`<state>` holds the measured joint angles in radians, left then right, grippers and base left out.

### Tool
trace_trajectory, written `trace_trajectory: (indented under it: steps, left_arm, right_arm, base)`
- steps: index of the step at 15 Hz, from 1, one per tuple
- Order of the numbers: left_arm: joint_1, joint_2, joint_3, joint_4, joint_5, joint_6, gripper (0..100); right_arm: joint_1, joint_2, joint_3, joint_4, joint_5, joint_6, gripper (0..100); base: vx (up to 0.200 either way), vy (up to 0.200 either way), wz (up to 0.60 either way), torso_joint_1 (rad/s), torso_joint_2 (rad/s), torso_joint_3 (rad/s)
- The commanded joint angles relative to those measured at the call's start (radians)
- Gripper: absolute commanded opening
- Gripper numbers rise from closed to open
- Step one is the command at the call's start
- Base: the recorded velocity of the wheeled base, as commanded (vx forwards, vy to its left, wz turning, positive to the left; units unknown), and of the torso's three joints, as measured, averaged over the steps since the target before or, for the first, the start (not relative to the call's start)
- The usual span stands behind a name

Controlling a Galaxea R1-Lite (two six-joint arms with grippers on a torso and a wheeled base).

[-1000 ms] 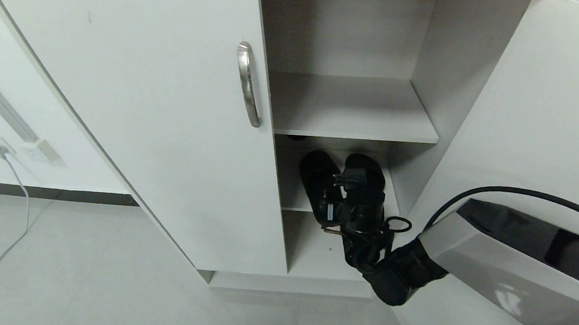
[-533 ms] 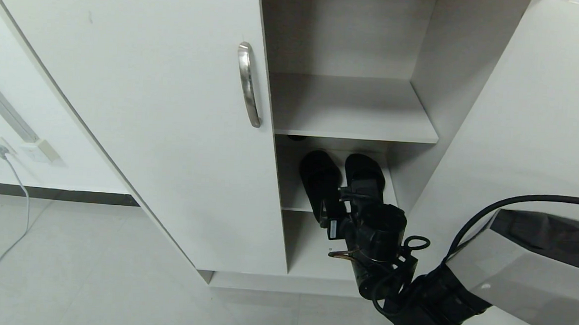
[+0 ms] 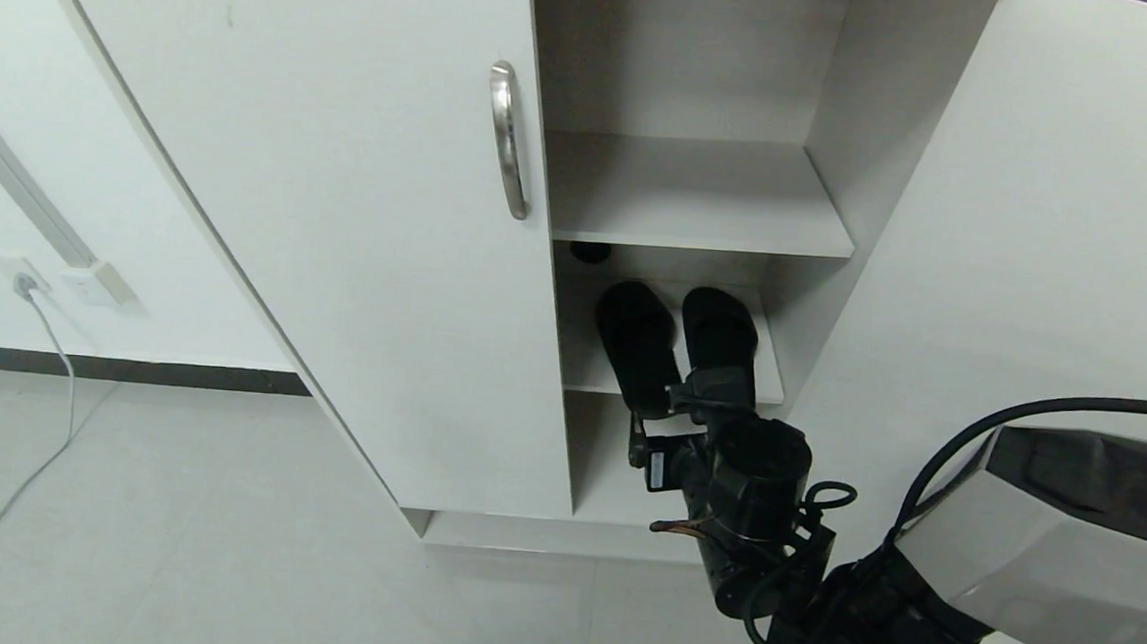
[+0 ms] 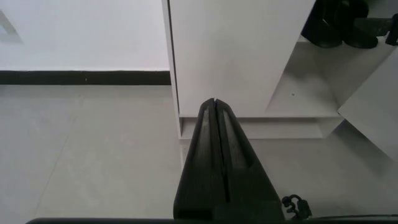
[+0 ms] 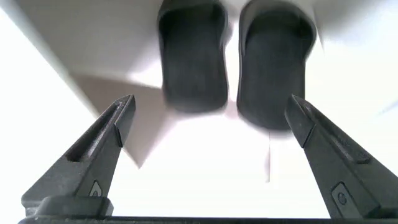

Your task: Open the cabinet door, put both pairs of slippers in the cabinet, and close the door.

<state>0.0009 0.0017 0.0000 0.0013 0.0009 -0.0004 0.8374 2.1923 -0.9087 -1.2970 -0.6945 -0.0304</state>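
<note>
I have the right tool (image 5: pixel 211 107) sitting just in front of the lower shelf (image 3: pixel 576 359), its fingers (image 5: pixel 102 143) spread wide with nothing between them. The pair of black slippers (image 3: pixel 636 345) lies side by side on that shelf, toes in, past the fingertips and not touching them. The left tool (image 4: pixel 213 104) is pressed together and empty, low over the floor (image 3: pixel 179 537) before the closed left door (image 3: pixel 344 202). The right door (image 3: pixel 1029 238) stands swung out beside my right arm. I count one pair inside and the task asks for two, so I judge there is more fetching to do before the door gets closed. My worry is the near slipper: its heel looks to reach the shelf's front edge, and an open finger pulled back carelessly could hook it and drag it onto the floor. The arm also sits close to the open door, so a wide swing might knock the door or snag the cable loop at the wrist. A heel left overhanging could stop the door from closing flush.
</note>
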Motion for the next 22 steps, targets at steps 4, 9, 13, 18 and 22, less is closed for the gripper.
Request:
trace_trajectory:
  steps: [4,9,13,18,22]
  left_arm:
    - [0.001,0.001,0.0,0.0,0.001,0.002,0]
    - [0.001,0.001,0.0,0.0,0.001,0.002,0]
    - [0.001,0.001,0.0,0.0,0.001,0.002,0]
    - [0.001,0.001,0.0,0.0,0.001,0.002,0]
    - [0.001,0.001,0.0,0.0,-0.001,0.002,0]
  right_arm:
    - [0.002,-0.002,0.01,-0.001,0.004,0.0,100]
    - [0.0,-0.002,0.019,-0.018,0.006,-0.002,100]
    - [0.0,-0.002,0.014,-0.018,0.006,-0.006,100]
    - [0.0,-0.002,0.013,-0.016,0.006,-0.017,100]
    - [0.0,-0.002,0.01,-0.018,0.006,-0.017,100]
  base:
    - [-0.05,0.0,0.0,-0.002,0.0,0.001]
    - [0.0,0.0,0.0,0.0,0.0,0.0]
    - [0.0,0.0,0.0,0.0,0.0,0.0]
    - [0.0,0.0,0.0,0.001,0.0,0.094]
    - [0.0,0.0,0.0,-0.001,0.0,0.196]
